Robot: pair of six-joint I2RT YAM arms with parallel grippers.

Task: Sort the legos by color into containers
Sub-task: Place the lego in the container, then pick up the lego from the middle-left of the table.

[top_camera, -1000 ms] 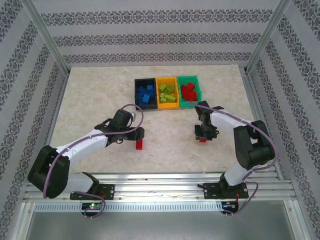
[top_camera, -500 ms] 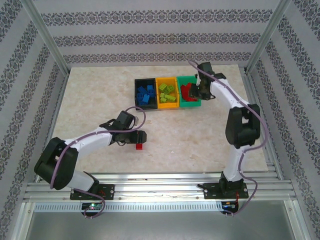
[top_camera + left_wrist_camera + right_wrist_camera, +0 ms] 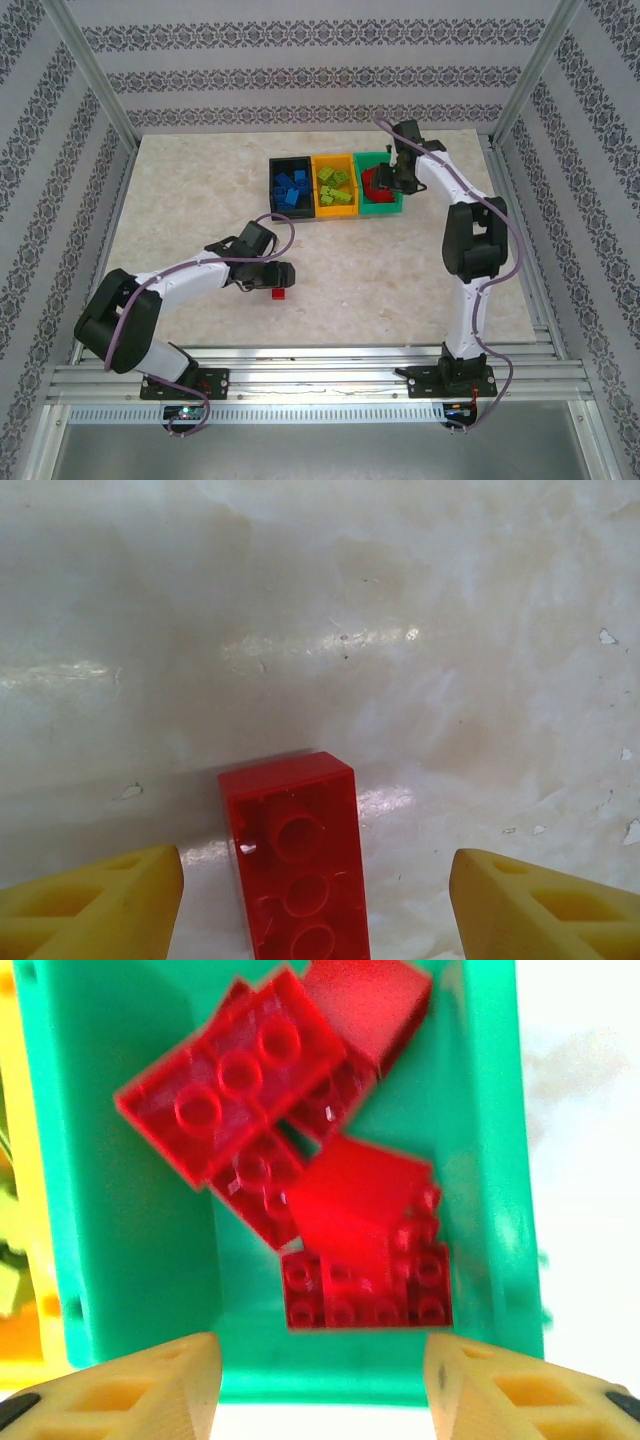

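Saw blue legos in the black bin, lime legos in the yellow bin, red legos in the green bin, one red lego well apart.

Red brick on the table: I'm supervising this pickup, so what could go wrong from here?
The red brick sits off-centre between the left gripper's open fingers, so closing might shove or twist it instead of clamping it. The right gripper hangs open over the green bin, so carrying the brick there could bring the arms together.

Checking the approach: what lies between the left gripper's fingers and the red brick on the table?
Bare table on both sides, in the left wrist view.
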